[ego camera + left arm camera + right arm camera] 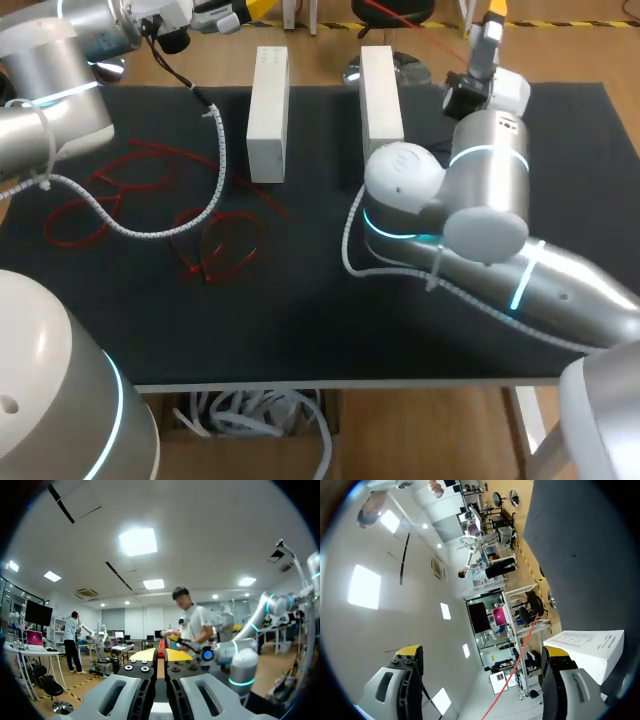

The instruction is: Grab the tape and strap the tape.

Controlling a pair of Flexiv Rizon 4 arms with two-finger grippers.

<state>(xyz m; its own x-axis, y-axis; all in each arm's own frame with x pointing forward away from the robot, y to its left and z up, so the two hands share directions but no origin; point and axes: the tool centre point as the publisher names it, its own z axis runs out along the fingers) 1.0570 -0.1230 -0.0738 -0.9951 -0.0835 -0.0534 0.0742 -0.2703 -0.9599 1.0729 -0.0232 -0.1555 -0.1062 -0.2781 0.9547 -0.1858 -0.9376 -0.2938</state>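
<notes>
While the left tool is clenched on red tape, the right tool is released — tape passes through its gap, untouched.

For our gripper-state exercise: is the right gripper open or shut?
Open. In the right wrist view the right gripper has its fingers wide apart; a strand of red tape passes between them, unclamped.
</notes>
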